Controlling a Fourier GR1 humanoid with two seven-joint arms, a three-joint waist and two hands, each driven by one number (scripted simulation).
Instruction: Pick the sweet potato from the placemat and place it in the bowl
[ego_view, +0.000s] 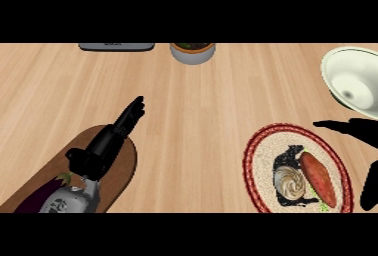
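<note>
You had the orange, tapered sweet potato (318, 179) lying on the round, red-rimmed woven placemat (257, 165) at the desk's near right. The right robot hand (353, 127) hovered just beyond it, fingers spread apart. The white ceramic bowl (347, 70) sat far right. The left robot hand (127, 120) rested with straight fingers.

Bright, even light; faint shadows

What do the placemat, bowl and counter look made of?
Placemat: looks woven, fibre or straw, with ribbed red rings round a beige field; matte. Bowl: likely glazed ceramic, pale and smooth with a soft sheen. Counter: light wood or wood laminate, with visible plank grain.
</note>
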